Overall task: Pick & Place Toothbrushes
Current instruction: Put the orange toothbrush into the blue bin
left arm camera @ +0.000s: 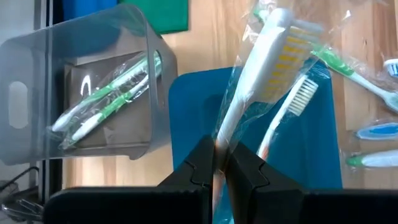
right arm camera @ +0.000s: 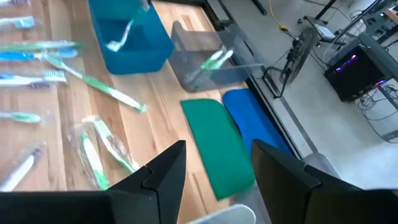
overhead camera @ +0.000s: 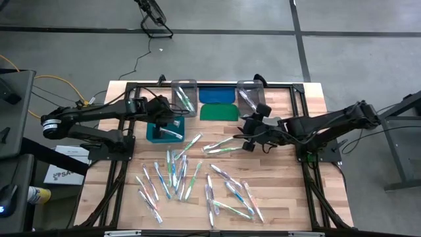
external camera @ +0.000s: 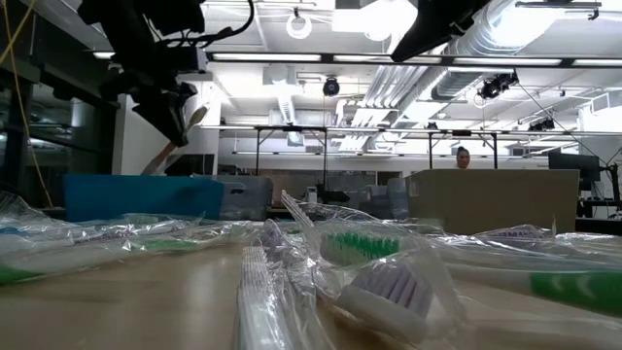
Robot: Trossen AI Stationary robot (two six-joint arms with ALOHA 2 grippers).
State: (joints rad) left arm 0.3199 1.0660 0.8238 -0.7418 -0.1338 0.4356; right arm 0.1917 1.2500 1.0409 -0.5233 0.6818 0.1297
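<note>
Many wrapped toothbrushes (overhead camera: pixel 187 178) lie scattered flat on the wooden table. My left gripper (overhead camera: pixel 164 118) hangs over the teal bin (overhead camera: pixel 164 133), shut on one wrapped toothbrush with yellow bristles (left arm camera: pixel 283 46). Another toothbrush with white bristles (left arm camera: pixel 297 99) lies inside that bin. A clear bin (left arm camera: pixel 93 93) beside it holds green toothbrushes (left arm camera: pixel 109 96). Farther right, my right gripper (right arm camera: pixel 217 174) stands open above the table near the green lid (right arm camera: pixel 217 140), with nothing between its fingers. My left gripper pinches the wrapped toothbrush's handle (left arm camera: pixel 219 144) between its two fingers, wrapper and all. The fingers slant down from the table's left side. The brush runs on past the fingertips, its bristle head (left arm camera: pixel 286 43) farthest out, tilted and lifted clear above the teal bin.
A flat blue lid (overhead camera: pixel 217 95) and a green lid (overhead camera: pixel 220 112) lie at the table's far middle. A second clear bin (overhead camera: pixel 248 92) stands to their right. Black frame rails (overhead camera: pixel 302 89) border the table. In the low view a person (external camera: pixel 463 156) shows far behind.
</note>
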